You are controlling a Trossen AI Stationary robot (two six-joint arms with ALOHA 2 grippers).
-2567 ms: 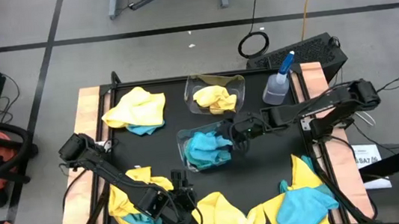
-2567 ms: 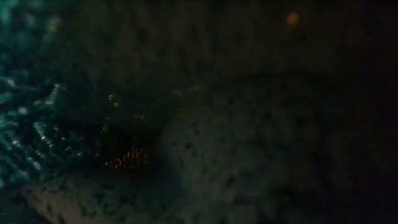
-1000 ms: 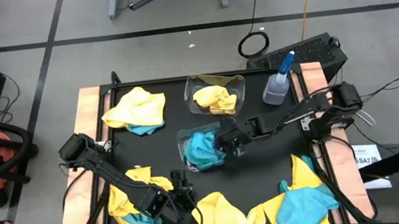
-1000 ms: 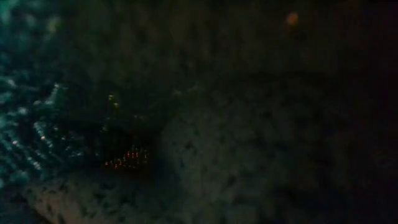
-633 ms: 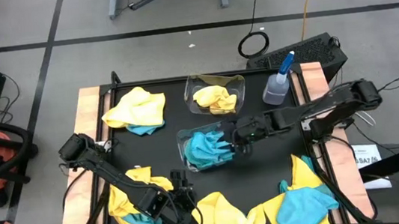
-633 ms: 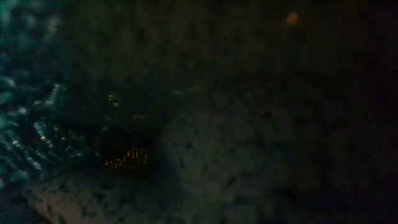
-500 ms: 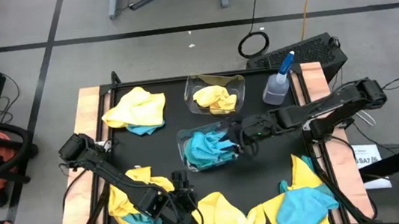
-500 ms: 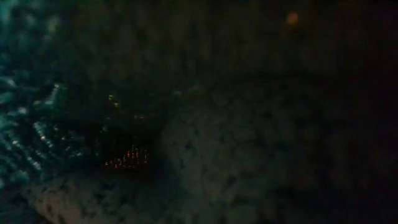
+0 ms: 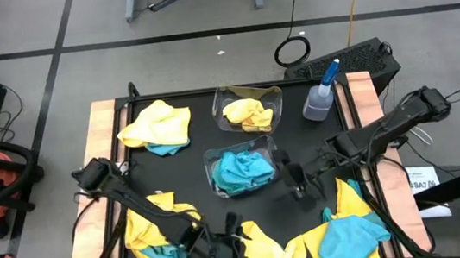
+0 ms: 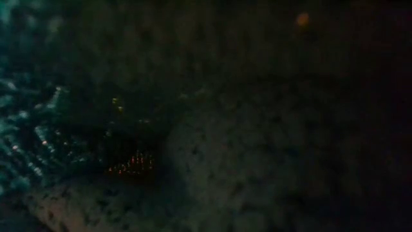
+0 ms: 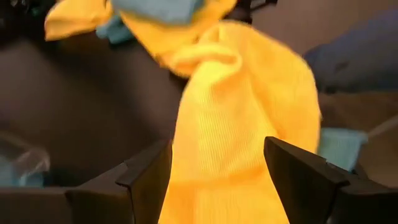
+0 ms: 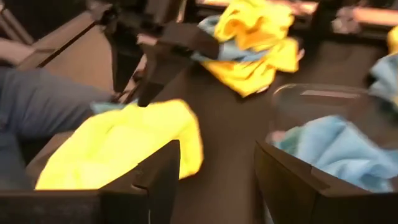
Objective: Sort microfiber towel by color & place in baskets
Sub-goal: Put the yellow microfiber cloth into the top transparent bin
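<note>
Black table [image 9: 300, 134] with pale wooden side rails, standing on grey floor; a dark keyboard-like unit and a cable loop lie beyond its far edge.

Left arm: runs from the left rail toward the near edge. Left gripper [image 9: 226, 244] is held well above a yellow towel [image 11: 239, 124] at the near edge, fingers spread wide with the cloth below them, not pinched.

Right arm: reaches in from the right rail. Right gripper [image 9: 295, 181] hangs over bare tabletop just beside the nearer basket, jaws apart and holding nothing.

Towel piles, loose: a yellow-and-turquoise heap [image 9: 346, 233] at the near right corner; a yellow heap over turquoise [image 9: 158, 127] at the far left; a mixed heap [image 9: 151, 233] at the near left, under the left arm.

Baskets, two clear tubs at table centre: the nearer basket [image 9: 209, 162] holds turquoise towels [image 9: 243, 169]; the farther basket [image 9: 274, 98] holds yellow towels [image 9: 247, 114].

Spray bottle [image 9: 320, 94], clear with a blue nozzle, upright near the far right rail.

Low view: dark, filled by fuzzy cloth; nothing more can be told.
</note>
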